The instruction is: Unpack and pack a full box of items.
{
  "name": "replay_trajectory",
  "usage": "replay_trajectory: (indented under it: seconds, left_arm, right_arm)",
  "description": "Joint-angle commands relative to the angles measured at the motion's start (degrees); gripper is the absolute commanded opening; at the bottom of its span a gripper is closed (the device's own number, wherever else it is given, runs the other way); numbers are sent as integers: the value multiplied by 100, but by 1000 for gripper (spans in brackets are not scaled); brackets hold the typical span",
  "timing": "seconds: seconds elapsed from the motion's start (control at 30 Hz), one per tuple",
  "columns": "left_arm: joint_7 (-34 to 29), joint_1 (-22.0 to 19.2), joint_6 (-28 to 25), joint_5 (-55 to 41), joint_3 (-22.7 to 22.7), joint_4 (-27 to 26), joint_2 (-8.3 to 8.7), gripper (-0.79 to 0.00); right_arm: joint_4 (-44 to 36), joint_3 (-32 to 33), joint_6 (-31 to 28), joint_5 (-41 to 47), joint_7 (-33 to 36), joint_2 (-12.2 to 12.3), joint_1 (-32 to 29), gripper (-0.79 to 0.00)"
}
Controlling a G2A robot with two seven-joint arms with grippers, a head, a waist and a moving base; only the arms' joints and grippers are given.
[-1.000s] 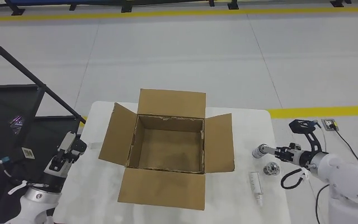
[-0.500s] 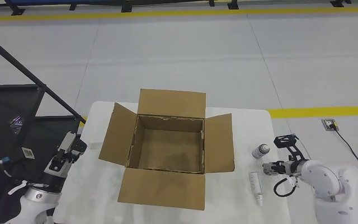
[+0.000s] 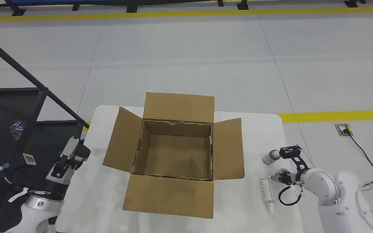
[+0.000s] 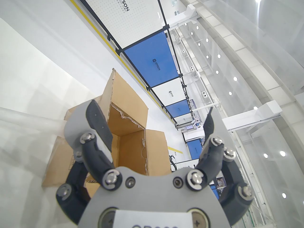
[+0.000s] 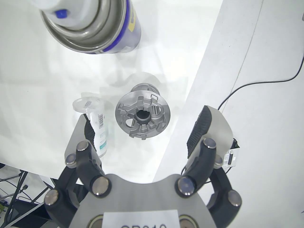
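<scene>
An open cardboard box (image 3: pixel 175 156) stands mid-table with its flaps spread and nothing visible inside. To its right stand a spray can (image 3: pixel 271 156) (image 5: pixel 95 17), a round metal gear part (image 5: pixel 142 117) and a clear tube (image 3: pixel 266 196) (image 5: pixel 97 124) lying flat. My right gripper (image 3: pixel 282 176) (image 5: pixel 146 121) hangs open above the gear part, one finger over the tube's end, the other beyond the table edge. My left gripper (image 3: pixel 72 154) (image 4: pixel 152 117) is open and holds nothing, off the table's left side, facing the box (image 4: pixel 128 129).
The white table (image 3: pixel 250 125) has bare room to the left and right of the box. Its right edge (image 5: pixel 201 72) runs close by the gear part. A black cable (image 5: pixel 261 81) lies on the floor beyond it.
My right gripper has drawn away from the spray can, which now stands free, and has swung toward the table's near side over the gear part. The left arm has not moved.
</scene>
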Motion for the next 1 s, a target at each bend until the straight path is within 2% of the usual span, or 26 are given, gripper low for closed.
replay_trajectory:
  seconds: [0.0, 0.07, 0.17, 0.2, 0.43, 0.53, 0.67, 0.8, 0.97]
  left_arm:
    - [0, 0, 0, 0, 0, 0, 0, 0]
    - [0, 0, 0, 0, 0, 0, 0, 0]
    - [0, 0, 0, 0, 0, 0, 0, 0]
    - [0, 0, 0, 0, 0, 0, 0, 0]
    - [0, 0, 0, 0, 0, 0, 0, 0]
    - [0, 0, 0, 0, 0, 0, 0, 0]
    - [0, 0, 0, 0, 0, 0, 0, 0]
    - [0, 0, 0, 0, 0, 0, 0, 0]
    - [0, 0, 0, 0, 0, 0, 0, 0]
  right_arm:
    - [117, -26, -6, 9, -24, 9, 49, -413]
    - [207, -54, 5, 1, -48, 19, 107, -493]
    - [241, -79, 0, 47, -100, 33, 129, -760]
    - [226, -72, -4, 57, -105, 40, 125, -785]
    - [-426, 292, -15, 300, -126, 123, -75, -785]
    - [-1345, 665, 214, 531, -107, 160, -319, -785]
    - [-3027, 859, 554, 609, -13, 178, -703, -785]
    - [-4334, 559, 842, 518, -2, 171, -845, -785]
    - [-4927, -599, 861, 192, 152, 158, -413, -785]
